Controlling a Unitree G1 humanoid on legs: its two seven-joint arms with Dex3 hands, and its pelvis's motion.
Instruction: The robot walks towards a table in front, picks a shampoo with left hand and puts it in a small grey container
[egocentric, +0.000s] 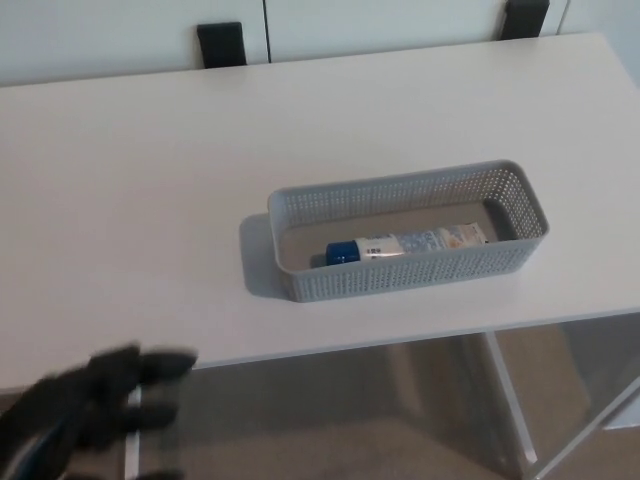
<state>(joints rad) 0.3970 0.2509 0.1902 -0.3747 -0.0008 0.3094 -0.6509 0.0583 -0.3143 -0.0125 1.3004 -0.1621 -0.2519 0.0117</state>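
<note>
Left hand (95, 400) well apart from shampoo (405, 244).

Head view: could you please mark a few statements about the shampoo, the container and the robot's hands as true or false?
1. The shampoo lies inside the grey container. True.
2. The shampoo stands upright. False: it lies on its side, with its blue cap toward picture left.
3. The left hand holds the shampoo. False: the hand is at the lower left, below the table edge and well apart from the container.
4. The container rests on the white table. True.
5. The right hand reaches over the container. False: no right hand shows in this view.
</note>
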